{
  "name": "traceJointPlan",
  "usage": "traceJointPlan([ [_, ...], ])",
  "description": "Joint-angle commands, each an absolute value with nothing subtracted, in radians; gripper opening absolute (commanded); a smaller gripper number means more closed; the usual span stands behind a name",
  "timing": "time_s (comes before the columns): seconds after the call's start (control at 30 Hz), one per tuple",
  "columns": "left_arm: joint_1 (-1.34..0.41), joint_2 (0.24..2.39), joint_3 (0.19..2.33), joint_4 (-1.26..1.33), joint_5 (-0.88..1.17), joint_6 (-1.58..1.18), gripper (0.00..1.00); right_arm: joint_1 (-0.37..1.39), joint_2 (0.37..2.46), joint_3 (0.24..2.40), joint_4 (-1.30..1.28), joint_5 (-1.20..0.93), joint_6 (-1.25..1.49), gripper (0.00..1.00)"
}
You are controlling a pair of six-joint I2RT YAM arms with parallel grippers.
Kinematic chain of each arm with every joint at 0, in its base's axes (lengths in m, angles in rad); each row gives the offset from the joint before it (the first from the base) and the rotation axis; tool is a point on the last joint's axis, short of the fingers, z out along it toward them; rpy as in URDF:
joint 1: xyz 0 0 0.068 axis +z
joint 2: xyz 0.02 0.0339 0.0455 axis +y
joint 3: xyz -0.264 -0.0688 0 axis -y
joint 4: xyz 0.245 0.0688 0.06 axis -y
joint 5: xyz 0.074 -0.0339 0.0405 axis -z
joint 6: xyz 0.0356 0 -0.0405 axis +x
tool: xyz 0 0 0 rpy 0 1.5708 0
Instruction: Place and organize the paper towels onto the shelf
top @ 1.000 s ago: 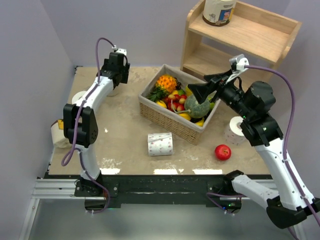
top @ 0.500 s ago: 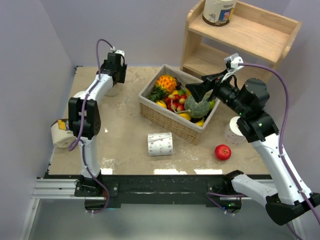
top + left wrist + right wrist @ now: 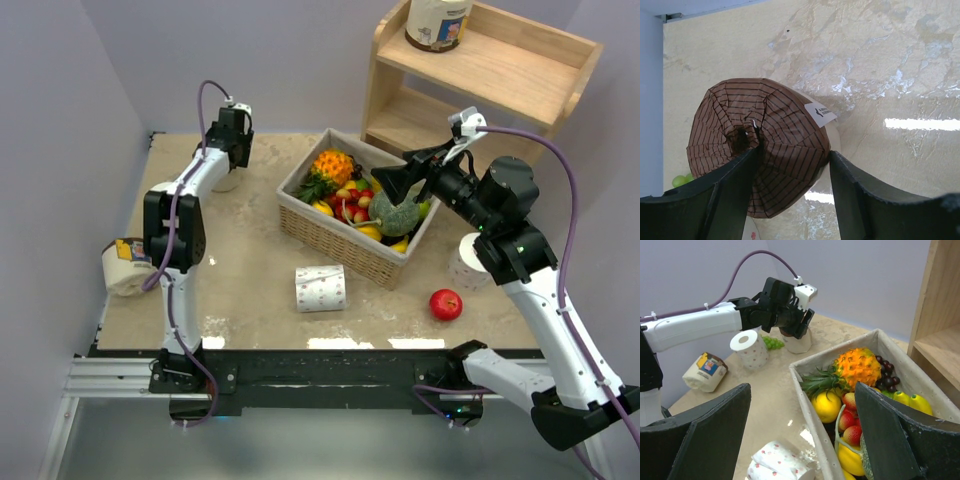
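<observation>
At the far-left corner of the tabletop point(image 3: 250, 300) the wrapped roll point(image 3: 775, 125) stands upright, brown striped end up, grapes point(image 3: 771, 342) just beside it. Over it sits the left claw point(image 3: 792, 162), one finger down each side. One finger looks to be against the wrap and the other overlaps the top, so can't tell if it's clamped or just straddling. The right claw point(image 3: 802, 395) hangs above the basket point(image 3: 345, 250), spread wide, nothing in it. The shelf point(image 3: 520, 75) is at far right, well apart from this roll, with one shelved roll point(image 3: 438, 22) on its top tier. A bare roll point(image 3: 320, 288) lies on its side mid-tabletop, near the basket.

Handling, as a guess: the roll is light and soft and will dent under a hard squeeze. The core probably gives a little stiffness, and the wrap is likely slick. Best hold is across the mid-body on opposite sides, not on the pleated end, which would crumple. Squeeze just enough that it doesn't slide out on the long carry across to the shelf.
</observation>
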State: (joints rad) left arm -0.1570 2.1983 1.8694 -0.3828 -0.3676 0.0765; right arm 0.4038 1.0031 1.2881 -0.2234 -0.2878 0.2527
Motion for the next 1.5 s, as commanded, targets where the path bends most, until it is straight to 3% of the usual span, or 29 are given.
traceJointPlan([
  [0.0, -0.144, 2.227, 1.917, -0.359, -0.397, 0.107, 0.65, 0.405, 0.999, 1.289, -0.192, -0.318, 0.245, 0.88],
  [0.4, -0.143, 2.255, 1.948, -0.342, -0.410, 0.137, 0.72, 0.405, 1.006, 1.278, -0.181, -0.325, 0.245, 0.88],
  [0.83, -0.141, 2.269, 1.960, -0.365, -0.410, 0.135, 0.68, 0.405, 1.019, 1.269, -0.181, -0.331, 0.238, 0.88],
  [0.97, -0.143, 2.204, 1.959, -0.356, -0.416, 0.143, 0.79, 0.403, 1.017, 1.269, -0.183, -0.333, 0.235, 0.88],
  [1.47, -0.141, 2.220, 1.974, -0.316, -0.448, 0.175, 0.79, 0.405, 1.017, 1.273, -0.175, -0.339, 0.232, 0.88],
])
